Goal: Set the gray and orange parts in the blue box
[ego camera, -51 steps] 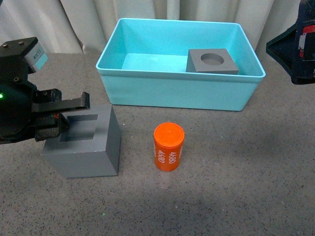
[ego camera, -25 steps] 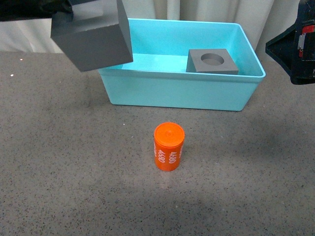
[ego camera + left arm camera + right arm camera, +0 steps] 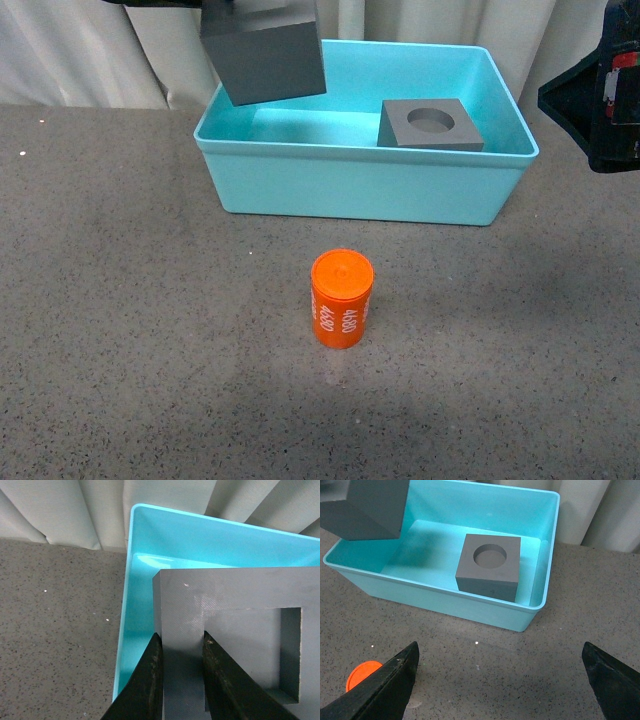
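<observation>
The left arm's jaws pinch one wall of the gray cube with the square recess, one finger outside it and the other down inside the recess. That is likely the only workable hold, since the cube looks too broad to span. The cube hangs tilted in the air over the left end of the blue box, above its rim. The front view crops its top, but the left wrist view shows its edge inside the box's left wall. The cube with the round recess sits on the box floor at the right end, which leaves the left half free for this drop. The orange cylinder stands upright on the counter, well in front of the box. The right arm's jaws are spread wide and empty, raised to the right of the box and clear of the carrying path.
</observation>
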Motion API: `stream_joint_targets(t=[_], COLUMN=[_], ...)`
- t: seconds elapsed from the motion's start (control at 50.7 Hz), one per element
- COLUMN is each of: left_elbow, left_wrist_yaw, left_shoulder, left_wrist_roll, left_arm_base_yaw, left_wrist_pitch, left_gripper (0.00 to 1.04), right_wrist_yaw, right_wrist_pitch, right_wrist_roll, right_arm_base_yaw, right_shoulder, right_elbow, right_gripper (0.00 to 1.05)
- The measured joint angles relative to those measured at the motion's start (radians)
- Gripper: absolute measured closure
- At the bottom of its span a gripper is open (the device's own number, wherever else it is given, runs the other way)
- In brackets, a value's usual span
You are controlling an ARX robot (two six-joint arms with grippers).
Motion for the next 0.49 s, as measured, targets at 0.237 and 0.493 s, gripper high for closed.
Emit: stream_joint_targets(t=[0.237,0.493], left_elbow=[0.042,0.092], left_wrist_yaw=[-0.017,-0.054], left_shoulder=[0.08,0.159], left_wrist_roll=[0.0,-0.003], left_arm_base_yaw=[-0.011,-0.003], left_wrist_pitch=[-0.024,-0.05], left_gripper=[0.89,0.89], right_wrist_yaw=[0.0,0.0], right_wrist_pitch=[0.0,0.0], right_wrist_roll=[0.0,0.0], right_arm_base_yaw=[0.0,0.0], right_shoulder=[0.0,0.0], right_elbow=[0.0,0.0], right_gripper=[0.1,0.1])
